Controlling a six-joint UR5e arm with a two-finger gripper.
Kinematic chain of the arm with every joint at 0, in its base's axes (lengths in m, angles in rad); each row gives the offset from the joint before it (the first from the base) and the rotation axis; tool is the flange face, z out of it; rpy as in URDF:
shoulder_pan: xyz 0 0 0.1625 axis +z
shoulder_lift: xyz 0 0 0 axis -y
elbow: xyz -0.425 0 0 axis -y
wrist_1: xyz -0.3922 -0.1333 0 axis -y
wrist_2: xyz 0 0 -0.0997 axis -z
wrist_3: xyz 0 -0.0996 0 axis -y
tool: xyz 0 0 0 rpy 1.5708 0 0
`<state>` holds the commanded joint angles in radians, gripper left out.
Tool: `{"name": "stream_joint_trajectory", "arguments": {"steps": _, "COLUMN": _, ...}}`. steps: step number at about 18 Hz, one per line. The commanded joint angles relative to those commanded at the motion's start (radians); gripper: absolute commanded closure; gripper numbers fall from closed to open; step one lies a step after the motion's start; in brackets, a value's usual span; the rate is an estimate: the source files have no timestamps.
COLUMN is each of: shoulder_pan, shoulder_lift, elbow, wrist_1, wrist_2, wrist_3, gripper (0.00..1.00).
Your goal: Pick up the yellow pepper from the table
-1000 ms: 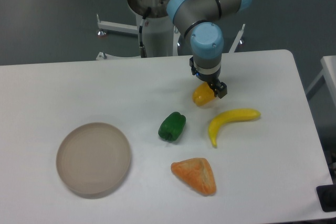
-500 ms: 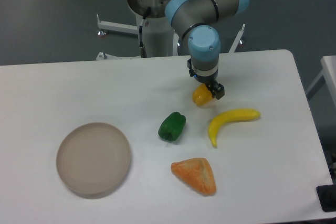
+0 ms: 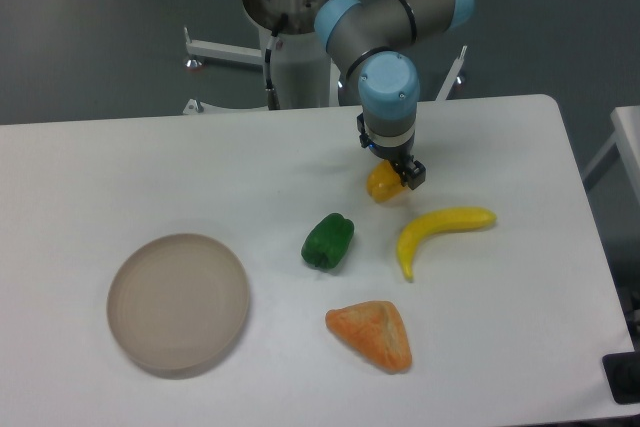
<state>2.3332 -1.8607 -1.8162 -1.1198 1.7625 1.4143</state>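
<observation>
White table, grey floor behind. Left to right we see a round dish, green pepper, orange wedge, then the open gripper just above the yellow pepper near the back, banana just beside. We judge the lumpy pepper could slip out once gripped and land on the banana.

Grey floor behind; white metal frame legs; even, soft light.

One fixed camera looks down, perhaps steeply, across the table.
</observation>
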Motion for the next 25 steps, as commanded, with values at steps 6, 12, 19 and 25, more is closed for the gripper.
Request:
{"name": "stream_joint_trajectory", "arguments": {"steps": 6, "shoulder_pan": 0.006, "shoulder_lift": 0.000, "elbow": 0.032, "wrist_1": -0.003, "wrist_2": -0.002, "wrist_3": 0.009, "gripper": 0.52}}
{"name": "stream_joint_trajectory", "arguments": {"steps": 12, "shoulder_pan": 0.006, "shoulder_lift": -0.028, "elbow": 0.162, "wrist_1": -0.018, "wrist_2": -0.023, "wrist_3": 0.009, "gripper": 0.54}}
{"name": "stream_joint_trajectory", "arguments": {"steps": 19, "shoulder_pan": 0.006, "shoulder_lift": -0.113, "elbow": 0.331, "wrist_1": -0.020, "wrist_2": -0.092, "wrist_3": 0.009, "gripper": 0.54}}
{"name": "stream_joint_trajectory", "arguments": {"steps": 25, "shoulder_pan": 0.006, "shoulder_lift": -0.153, "elbow": 0.387, "wrist_1": -0.020, "wrist_2": -0.112, "wrist_3": 0.009, "gripper": 0.54}}
